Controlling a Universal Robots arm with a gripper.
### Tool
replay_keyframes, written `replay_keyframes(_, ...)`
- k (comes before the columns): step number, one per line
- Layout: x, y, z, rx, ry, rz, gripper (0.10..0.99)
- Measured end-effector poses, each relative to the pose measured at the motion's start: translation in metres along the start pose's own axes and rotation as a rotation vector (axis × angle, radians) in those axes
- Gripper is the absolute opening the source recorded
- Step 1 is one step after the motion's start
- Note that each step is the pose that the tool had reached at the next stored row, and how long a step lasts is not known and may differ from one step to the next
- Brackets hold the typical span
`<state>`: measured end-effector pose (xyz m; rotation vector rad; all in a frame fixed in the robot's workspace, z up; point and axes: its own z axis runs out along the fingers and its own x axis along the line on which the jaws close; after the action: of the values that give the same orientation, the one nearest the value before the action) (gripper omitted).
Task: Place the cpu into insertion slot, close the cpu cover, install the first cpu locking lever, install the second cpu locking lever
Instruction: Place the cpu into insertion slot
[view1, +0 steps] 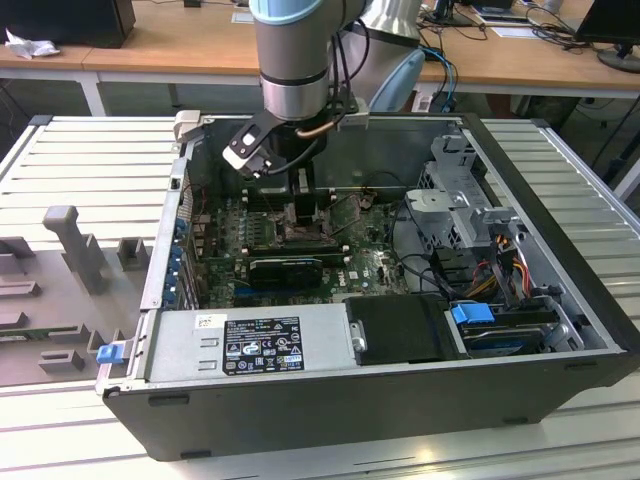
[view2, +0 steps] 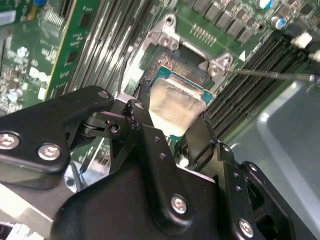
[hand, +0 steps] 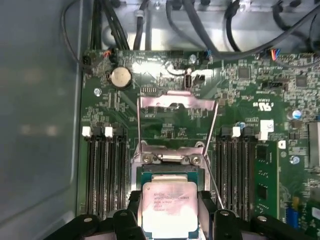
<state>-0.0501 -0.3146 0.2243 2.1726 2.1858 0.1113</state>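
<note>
The gripper (view2: 172, 110) is clamped on the cpu (view2: 176, 102), its black fingers (view2: 142, 100) pressed against two opposite edges of the pale metal chip. In the first wrist view the gripper (hand: 169, 202) has the cpu (hand: 169, 212) face up, directly over the insertion slot (hand: 170, 175), and the chip's own teal border shows just past its metal lid. Whether the chip already touches the socket cannot be told. In the second wrist view the insertion slot (view2: 167, 75) lies partly covered by the chip and looks dark inside its metal rim. The cpu cover (hand: 176, 102) is swung open and lies back on the green motherboard (hand: 245, 100), on the side of the slot away from the gripper. A thin wire locking lever (hand: 214, 140) stands loose beside the slot, unlatched. Banks of long black memory slots (hand: 102, 170) flank the socket on both sides. In the exterior view the gripper (view1: 300, 195) reaches down into the open computer case (view1: 545, 190), over the far part of the motherboard (view1: 370, 265) and somewhat toward the exterior view's left. The grey power supply (view1: 250, 345) runs along the near side. A metal drive cage (view1: 465, 190) stands at the exterior view's right.
</note>
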Motion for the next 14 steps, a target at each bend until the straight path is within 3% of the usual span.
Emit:
replay_keyframes(6, -0.0002, -0.0012, 0.0158, 0.0, -0.0022, 0.025, 0.533)
replay_keyframes(14, -0.0003, -0.001, 0.0238, 0.001, -0.0063, 0.025, 0.533)
